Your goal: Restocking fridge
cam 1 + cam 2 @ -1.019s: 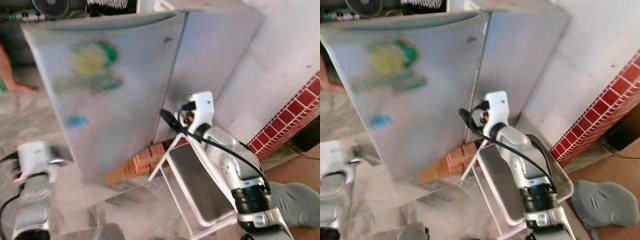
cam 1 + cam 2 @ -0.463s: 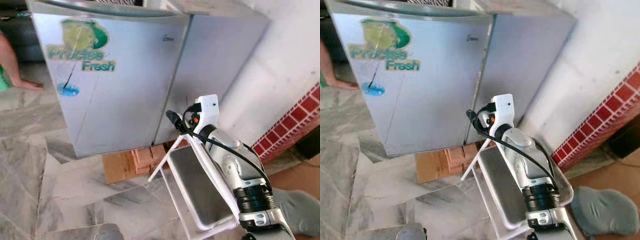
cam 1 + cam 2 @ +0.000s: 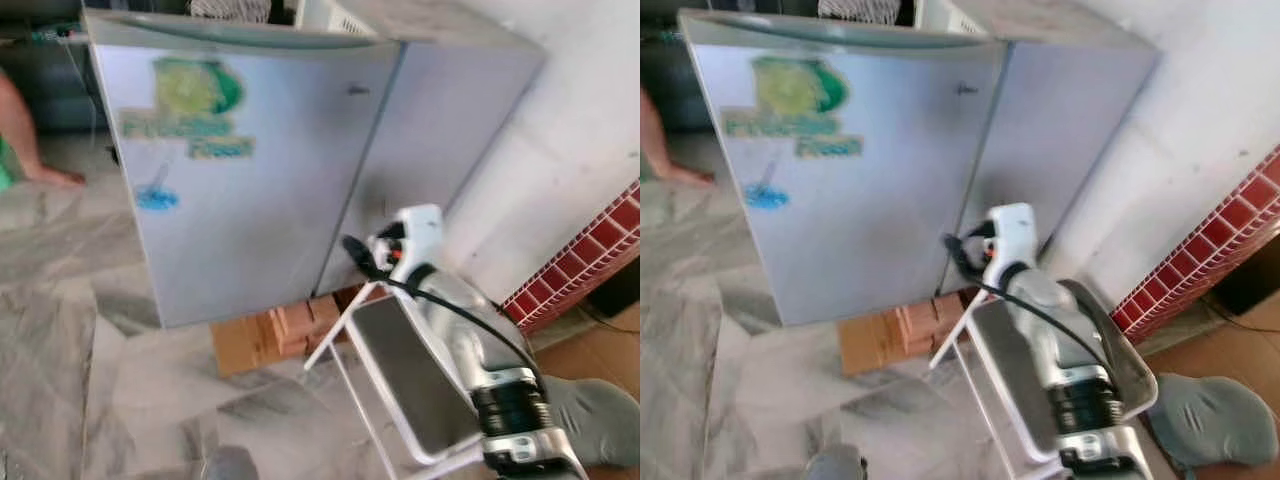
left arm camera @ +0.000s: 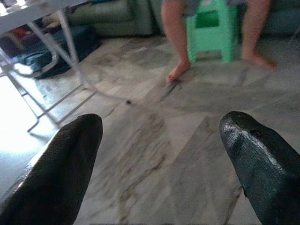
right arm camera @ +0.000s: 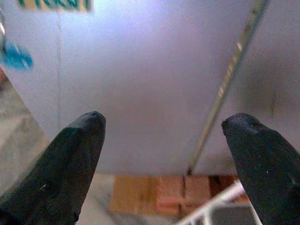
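Jaws on both arms stood apart and held nothing. I logged the right gripper [image 5: 161,154] raised toward the lower front of the fridge [image 3: 250,190], aimed near the seam where the door [image 3: 850,180] meets the cabinet side; the left gripper [image 4: 161,168] pointed at bare marble floor [image 4: 187,117], with a person's legs and a green stool [image 4: 211,28] beyond. Fridge: small, silver, door closed, sticker on front, resting on bricks [image 3: 290,325]. White-framed step stool [image 3: 400,380] just beside it, under my right arm. No goods for stocking seen. Progress, by my estimate: barely begun; door unopened, items unfetched, everything left.
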You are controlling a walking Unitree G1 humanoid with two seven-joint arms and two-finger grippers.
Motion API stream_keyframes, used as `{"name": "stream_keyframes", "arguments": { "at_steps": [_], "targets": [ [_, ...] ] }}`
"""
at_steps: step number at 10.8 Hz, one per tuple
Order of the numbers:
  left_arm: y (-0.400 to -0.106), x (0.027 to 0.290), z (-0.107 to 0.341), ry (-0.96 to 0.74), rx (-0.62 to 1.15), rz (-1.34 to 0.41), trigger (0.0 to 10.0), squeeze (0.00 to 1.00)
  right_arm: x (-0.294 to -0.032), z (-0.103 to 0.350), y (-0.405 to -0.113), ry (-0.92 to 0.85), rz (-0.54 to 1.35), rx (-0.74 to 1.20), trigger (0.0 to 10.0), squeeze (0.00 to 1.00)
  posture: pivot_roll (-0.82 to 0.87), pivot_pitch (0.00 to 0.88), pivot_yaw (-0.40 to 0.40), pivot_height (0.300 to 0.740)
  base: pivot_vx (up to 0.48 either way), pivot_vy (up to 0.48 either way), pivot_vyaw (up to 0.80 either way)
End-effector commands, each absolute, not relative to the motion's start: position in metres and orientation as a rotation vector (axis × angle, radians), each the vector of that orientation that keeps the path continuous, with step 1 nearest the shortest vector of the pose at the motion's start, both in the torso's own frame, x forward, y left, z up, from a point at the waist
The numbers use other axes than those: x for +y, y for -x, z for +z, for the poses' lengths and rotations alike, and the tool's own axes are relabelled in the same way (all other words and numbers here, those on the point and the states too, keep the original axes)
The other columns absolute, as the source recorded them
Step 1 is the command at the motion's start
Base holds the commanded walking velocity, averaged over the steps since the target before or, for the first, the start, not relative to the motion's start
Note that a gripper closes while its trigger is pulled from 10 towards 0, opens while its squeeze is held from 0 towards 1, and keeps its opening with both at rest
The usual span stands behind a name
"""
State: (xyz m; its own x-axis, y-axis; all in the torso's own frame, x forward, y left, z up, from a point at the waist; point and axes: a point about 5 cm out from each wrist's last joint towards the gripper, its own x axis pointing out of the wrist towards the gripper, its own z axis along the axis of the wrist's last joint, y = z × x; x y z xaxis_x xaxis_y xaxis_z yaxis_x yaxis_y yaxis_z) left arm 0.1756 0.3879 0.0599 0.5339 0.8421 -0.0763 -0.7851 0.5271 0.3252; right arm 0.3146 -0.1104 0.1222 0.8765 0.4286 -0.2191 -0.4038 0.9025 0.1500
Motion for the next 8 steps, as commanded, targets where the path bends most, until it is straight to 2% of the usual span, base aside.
{"name": "stream_keyframes", "arguments": {
  "at_steps": [1,3,4,5,6,7,8],
  "targets": [
    [-0.185,0.371,0.051,-0.226,0.244,0.907,10.0,0.0,-0.118,0.125,-0.317,-0.093,0.41,0.238,10.0,0.0,0.18,0.004,-0.111,0.74,0.0,0.0,0.0],
    [-0.202,0.321,0.034,-0.135,0.283,0.744,10.0,0.0,-0.091,0.128,-0.318,-0.112,0.492,0.246,10.0,0.0,0.18,0.007,-0.109,0.74,0.0,0.0,0.0],
    [-0.218,0.286,0.031,-0.085,0.282,0.641,10.0,0.0,-0.053,0.128,-0.319,-0.053,0.602,0.283,10.0,0.0,0.18,0.001,-0.113,0.74,0.0,0.0,0.0],
    [-0.228,0.268,0.034,-0.057,0.265,0.585,10.0,0.0,-0.024,0.134,-0.318,-0.054,0.699,0.271,10.0,0.0,0.19,0.0,-0.114,0.74,0.0,0.0,0.0],
    [-0.24,0.245,0.04,-0.042,0.229,0.489,10.0,0.0,0.027,0.15,-0.3,-0.116,0.988,0.284,10.0,0.0,0.19,0.0,-0.117,0.74,0.0,0.0,0.0],
    [-0.242,0.24,0.039,-0.029,0.233,0.476,10.0,0.0,0.049,0.17,-0.283,-0.222,1.202,0.282,10.0,0.0,0.2,0.0,-0.125,0.74,0.0,0.0,0.0],
    [-0.243,0.236,0.036,-0.005,0.252,0.446,10.0,0.0,0.059,0.184,-0.269,-0.299,1.356,0.28,10.0,0.0,0.2,0.0,-0.127,0.74,0.0,0.0,0.0]
  ]
}}
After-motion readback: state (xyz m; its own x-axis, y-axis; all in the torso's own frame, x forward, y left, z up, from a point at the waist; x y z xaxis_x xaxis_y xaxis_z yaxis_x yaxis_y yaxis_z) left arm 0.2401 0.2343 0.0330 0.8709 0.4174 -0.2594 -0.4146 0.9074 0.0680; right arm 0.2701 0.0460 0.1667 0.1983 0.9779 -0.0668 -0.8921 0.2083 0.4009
